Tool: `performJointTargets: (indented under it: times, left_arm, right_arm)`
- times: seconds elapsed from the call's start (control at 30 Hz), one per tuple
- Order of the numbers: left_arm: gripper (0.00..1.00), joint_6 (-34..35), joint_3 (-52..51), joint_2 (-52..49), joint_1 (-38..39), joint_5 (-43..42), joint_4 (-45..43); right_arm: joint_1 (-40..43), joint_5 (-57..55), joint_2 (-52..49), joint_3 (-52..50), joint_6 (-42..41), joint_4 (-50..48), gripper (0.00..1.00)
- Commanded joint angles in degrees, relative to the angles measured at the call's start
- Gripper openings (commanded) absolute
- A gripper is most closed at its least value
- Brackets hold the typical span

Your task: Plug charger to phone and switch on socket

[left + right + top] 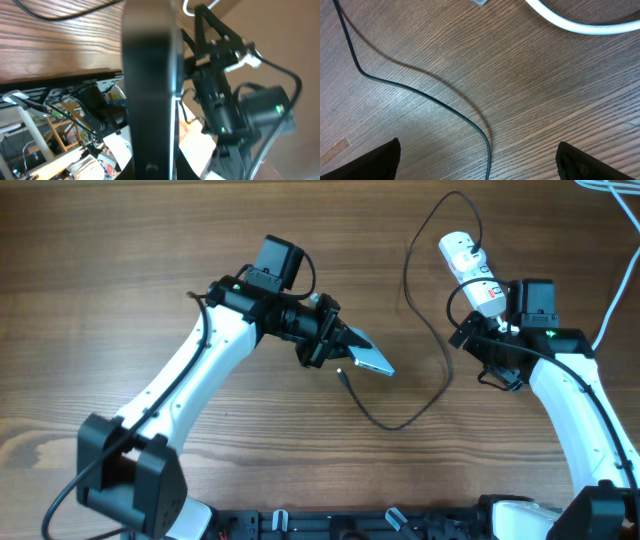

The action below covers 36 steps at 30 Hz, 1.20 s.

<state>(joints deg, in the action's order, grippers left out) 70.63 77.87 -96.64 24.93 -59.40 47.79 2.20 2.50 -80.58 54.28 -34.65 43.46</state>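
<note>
Phone (372,360) gripped in left claw (350,345), tilted, charger (342,373) tip lying just beside its lower edge. Right claw (477,162) wide open, empty, near socket (468,265).

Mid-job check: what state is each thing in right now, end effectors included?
Slim rectangular smartphone: tilted, clamped in the left end effector.
Thin black charger cable: lying on the wooden table, plug tip loose, not in the smartphone.
White oblong power strip: flat on the table, switch position unreadable.
Left end effector: shut on the smartphone.
Right end effector: open, empty.
</note>
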Motion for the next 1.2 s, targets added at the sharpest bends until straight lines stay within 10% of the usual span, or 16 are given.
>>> performJointTargets:
  times: [0.0, 0.8, 1.17]
  left_arm:
    - [0.04, 0.09, 0.76, -2.54, 0.09, -0.52, 0.0]
    - [0.04, -5.9, 0.02, -7.74, 0.04, -1.11, 0.07]
    - [0.04, -5.66, 0.02, -7.74, -3.23, -25.66, 0.02]
  right_arm:
    - [0.09, -1.16, -0.59, 0.46, -0.42, -0.2, 1.0]
    - [0.09, -1.18, -0.59, 0.46, -0.44, -0.2, 1.0]
    - [0.09, -1.18, -0.59, 0.46, -0.44, -0.2, 1.0]
